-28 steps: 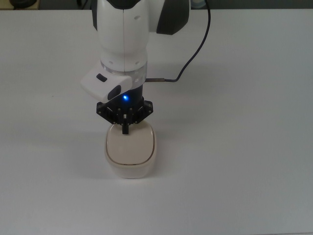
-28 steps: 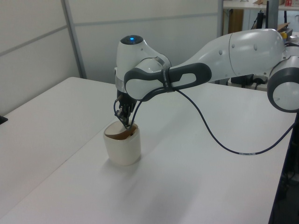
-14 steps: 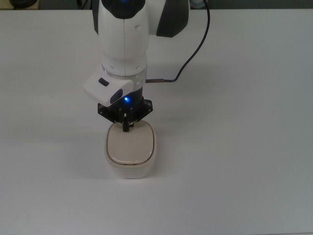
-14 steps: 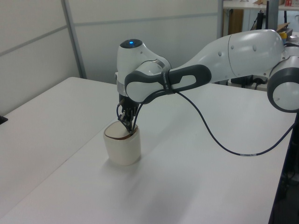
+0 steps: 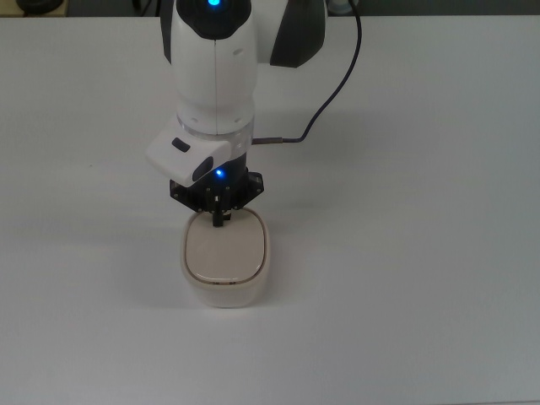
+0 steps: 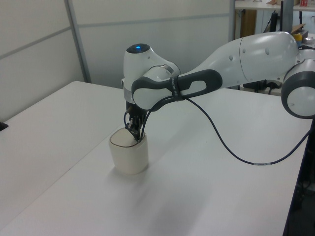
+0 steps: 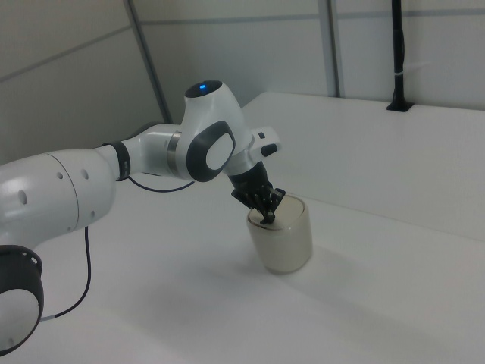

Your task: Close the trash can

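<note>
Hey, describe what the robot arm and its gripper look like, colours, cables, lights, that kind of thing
The arm has glossy white rounded shells with dark grey joint bands. A black cable loops along it. A blue light glows on the wrist, another above the small black gripper, which has a white box mounted beside it.

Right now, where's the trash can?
The trash can stands on the white table, low and slightly left of centre in the top view, directly under the gripper, whose tip is at the lid's far edge.
</note>
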